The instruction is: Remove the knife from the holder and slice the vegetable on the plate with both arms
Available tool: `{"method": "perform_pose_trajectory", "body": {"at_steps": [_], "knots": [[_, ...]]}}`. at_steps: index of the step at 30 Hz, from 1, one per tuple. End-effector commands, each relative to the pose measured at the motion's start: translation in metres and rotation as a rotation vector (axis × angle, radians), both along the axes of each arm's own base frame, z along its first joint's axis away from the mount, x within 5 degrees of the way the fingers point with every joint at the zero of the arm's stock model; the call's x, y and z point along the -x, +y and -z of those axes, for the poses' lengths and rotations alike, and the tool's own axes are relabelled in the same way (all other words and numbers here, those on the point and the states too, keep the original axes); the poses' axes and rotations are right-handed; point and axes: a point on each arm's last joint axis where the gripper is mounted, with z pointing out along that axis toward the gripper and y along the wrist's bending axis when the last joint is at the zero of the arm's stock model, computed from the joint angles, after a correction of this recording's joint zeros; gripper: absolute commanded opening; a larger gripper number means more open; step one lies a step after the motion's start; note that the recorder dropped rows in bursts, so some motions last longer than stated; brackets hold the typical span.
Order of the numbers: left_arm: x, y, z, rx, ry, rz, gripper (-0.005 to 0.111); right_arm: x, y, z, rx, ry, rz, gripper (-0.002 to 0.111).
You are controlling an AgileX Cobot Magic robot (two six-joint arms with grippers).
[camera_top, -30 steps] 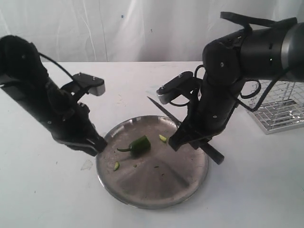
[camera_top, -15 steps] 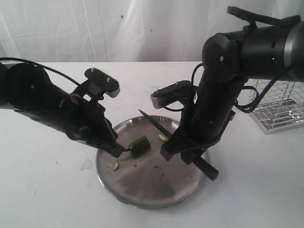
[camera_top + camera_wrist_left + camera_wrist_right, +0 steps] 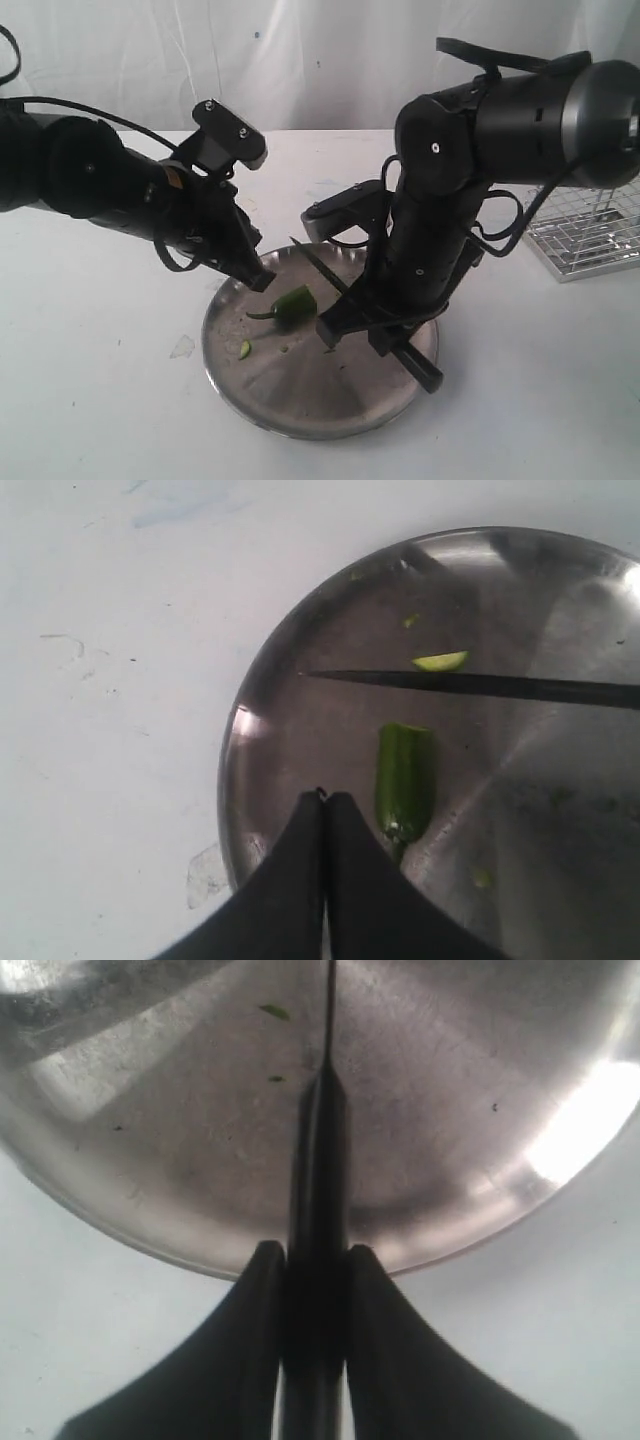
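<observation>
The dark green vegetable (image 3: 293, 304) lies left of centre on the steel plate (image 3: 300, 395), its stem pointing left. My left gripper (image 3: 262, 281) hovers over the plate's left rim, shut and holding nothing. In the left wrist view its tips (image 3: 325, 798) are beside the chilli's (image 3: 405, 775) stem end and apart from it. My right gripper (image 3: 350, 322) is shut on the black knife (image 3: 318, 264) by its handle. The blade (image 3: 470, 685) crosses just beyond the chilli's cut end, its point over the plate. The right wrist view shows the handle (image 3: 318, 1180) clamped between both fingers.
The chrome wire holder (image 3: 590, 235) stands at the right edge of the white table. Small pale green cut bits lie on the plate (image 3: 290, 710), one by the blade (image 3: 440, 661) and one near the front left rim (image 3: 245, 348). A scrap lies on the table (image 3: 182, 347).
My left arm swung in from the plate's left side to near the chilli's stem, then rose towards the far rim. My right arm carried the knife leftwards, closer to the chilli.
</observation>
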Motion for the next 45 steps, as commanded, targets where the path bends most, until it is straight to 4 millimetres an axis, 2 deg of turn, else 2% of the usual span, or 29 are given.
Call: {"method": "perform_pose_trajectory", "body": {"at_steps": [1, 11, 15, 20, 32, 36, 40, 45], "knots": [[-0.009, -0.006, 0.014, -0.028, -0.033, 0.025, 0.0, 0.005, 0.005, 0.0, -0.01, 0.021, -0.001, 0.0], [-0.028, -0.011, 0.026, 0.061, -0.141, -0.068, 0.0, 0.007, 0.014, 0.013, -0.004, 0.058, 0.055, 0.0], [-0.033, -0.012, 0.041, 0.061, -0.118, -0.091, 0.0, 0.005, 0.016, 0.023, 0.01, 0.075, 0.063, 0.0], [-0.042, -0.008, 0.055, 0.143, -0.078, -0.205, 0.0, 0.004, 0.017, 0.029, 0.014, 0.09, 0.067, 0.0], [-0.045, -0.005, 0.058, 0.14, -0.082, -0.214, 0.0, 0.002, 0.018, 0.035, 0.021, 0.091, 0.067, 0.0], [-0.047, -0.005, 0.069, 0.136, -0.06, -0.225, 0.0, 0.002, 0.018, 0.035, 0.021, 0.091, 0.067, 0.0], [-0.049, -0.006, 0.082, 0.218, 0.008, -0.328, 0.0, 0.002, 0.018, 0.035, 0.019, 0.089, 0.067, 0.0], [-0.055, -0.01, 0.078, 0.31, 0.066, -0.417, 0.0, 0.001, 0.018, 0.035, 0.018, 0.087, 0.067, 0.0]]}}
